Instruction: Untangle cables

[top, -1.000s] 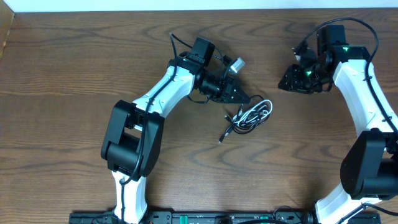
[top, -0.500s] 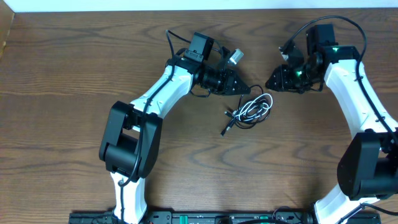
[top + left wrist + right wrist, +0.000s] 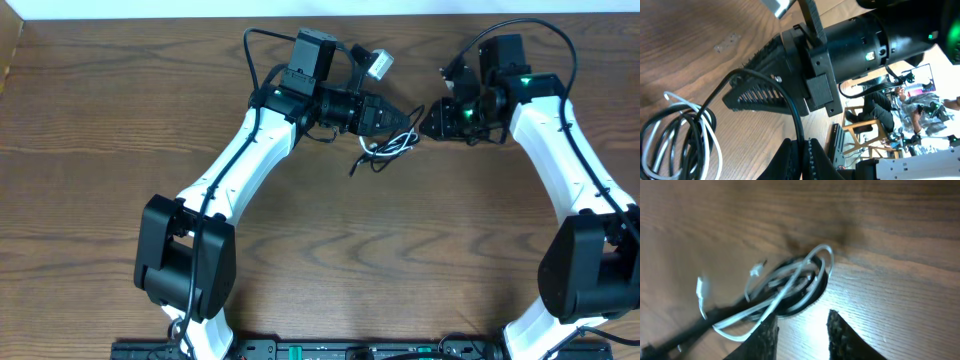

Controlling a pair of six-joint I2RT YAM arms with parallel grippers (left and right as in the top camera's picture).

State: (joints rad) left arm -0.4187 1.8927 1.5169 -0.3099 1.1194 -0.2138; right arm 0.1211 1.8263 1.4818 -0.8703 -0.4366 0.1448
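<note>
Overhead: coil of thin white and black cables (image 3: 388, 147) hanging above brown wooden table (image 3: 100, 120) just beside left claw (image 3: 403, 117); right claw (image 3: 428, 122) facing left claw. Left wrist: left claw clamping coil's black strand (image 3: 799, 116). Right wrist: right claw standing apart.

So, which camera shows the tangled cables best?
The right wrist view. There the cables sit in the middle, large, with the white and black loops whole, though a little blurred. The overhead view shows them small and thin. The left wrist view shows only part of the coil, cut off at the lower left corner.
</note>
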